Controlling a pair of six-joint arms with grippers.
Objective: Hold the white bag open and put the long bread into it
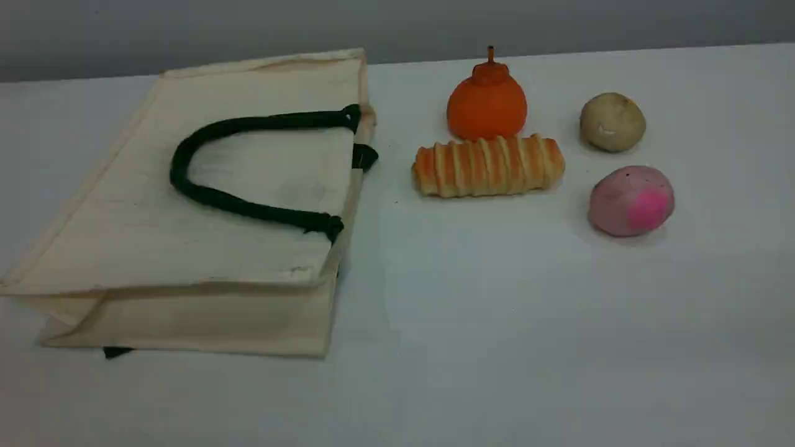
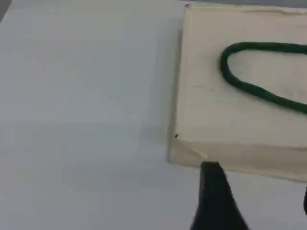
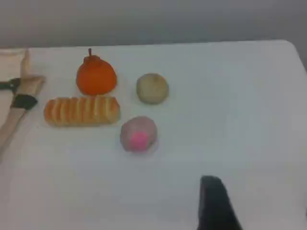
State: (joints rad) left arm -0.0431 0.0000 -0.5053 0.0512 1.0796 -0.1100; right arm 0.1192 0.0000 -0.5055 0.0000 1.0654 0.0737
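The white bag (image 1: 186, 205) lies flat on the left of the table, its dark green handle (image 1: 205, 195) looped on top and its mouth facing right toward the food. The long bread (image 1: 489, 166) lies crosswise just right of the bag, in front of the orange fruit. No arm shows in the scene view. In the left wrist view, my left gripper (image 2: 259, 187) hovers open over bare table near a corner of the bag (image 2: 240, 105). My right gripper (image 3: 256, 196) stands open with nothing between its fingers, well to the right of the bread (image 3: 81, 110).
An orange fruit with a stem (image 1: 487, 102) touches the bread's far side. A beige ball (image 1: 612, 121) and a pink ball (image 1: 631, 200) sit to the bread's right. The table's far edge meets a grey wall.
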